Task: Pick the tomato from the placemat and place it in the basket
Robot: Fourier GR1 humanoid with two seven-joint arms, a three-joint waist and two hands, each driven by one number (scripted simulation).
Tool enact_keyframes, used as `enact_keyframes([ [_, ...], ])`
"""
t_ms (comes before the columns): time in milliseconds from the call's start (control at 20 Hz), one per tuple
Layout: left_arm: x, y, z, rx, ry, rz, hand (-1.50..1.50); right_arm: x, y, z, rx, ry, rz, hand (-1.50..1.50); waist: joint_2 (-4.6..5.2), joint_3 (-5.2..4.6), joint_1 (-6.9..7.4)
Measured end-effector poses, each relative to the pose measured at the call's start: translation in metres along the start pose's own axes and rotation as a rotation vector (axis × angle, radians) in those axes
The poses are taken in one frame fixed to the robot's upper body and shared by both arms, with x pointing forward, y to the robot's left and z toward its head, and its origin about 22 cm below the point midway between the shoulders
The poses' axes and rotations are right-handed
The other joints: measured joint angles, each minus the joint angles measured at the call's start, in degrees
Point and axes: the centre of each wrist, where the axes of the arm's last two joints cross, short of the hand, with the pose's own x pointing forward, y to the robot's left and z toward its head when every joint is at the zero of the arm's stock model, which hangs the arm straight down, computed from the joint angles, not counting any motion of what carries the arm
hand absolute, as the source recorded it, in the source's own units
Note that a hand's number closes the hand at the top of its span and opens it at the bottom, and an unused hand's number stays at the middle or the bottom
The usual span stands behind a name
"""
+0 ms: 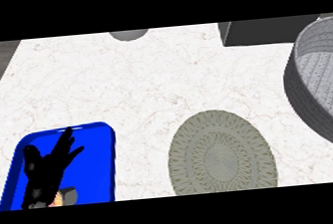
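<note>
Head view: the chief risk, as I judge it, is that the task's thing cannot be found where the task says. No tomato shows on the round, woven grey-green placemat (pixel 220 151) at lower centre of the frame; its surface lies bare. Nor does one show in the large round grey woven basket (pixel 312 91) at the right edge, whose visible floor holds nothing. A reach toward the mat would close on air. A second risk lies in the basket's tall wall: anything carried across from the left must clear that rim, or it strikes the side and rolls off over the white marbled counter (pixel 122 78).

The one robot hand (pixel 47 167) in sight is the left, black, at the lower left of the frame, lying over a flat blue rectangular tray (pixel 99 160). Its fingers are spread and fairly straight, pointing up the frame, so it is open and clasps nothing. A small pale patch shows just below the palm at the frame's lower edge; I cannot tell what it is. The right robot hand does not appear.

A grey rounded object (pixel 128 34) sits at top centre, cut by the edge.
</note>
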Motion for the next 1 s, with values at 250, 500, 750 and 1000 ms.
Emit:
enact_keyframes([
  [250, 0.002, 0.001, 0.000, 0.000, 0.011, -0.001, 0.00, -0.033, 0.012, -0.018, 0.007, 0.055, -0.108, 1.50, -0.02, 0.00, -0.12],
  [500, 0.002, -0.001, 0.000, 0.012, 0.020, -0.006, 0.00, -0.068, 0.023, -0.030, 0.022, 0.065, -0.142, 1.50, -0.10, 0.06, -0.29],
  [750, 0.002, -0.004, 0.002, 0.007, 0.009, -0.004, 0.00, -0.089, 0.015, -0.035, -0.055, 0.126, -0.041, 1.50, 0.08, 0.04, -0.10],
  [1000, 0.001, -0.004, 0.002, 0.005, 0.006, -0.001, 0.00, -0.105, 0.008, -0.033, -0.036, 0.114, 0.110, -1.50, 0.07, 0.08, -0.14],
])
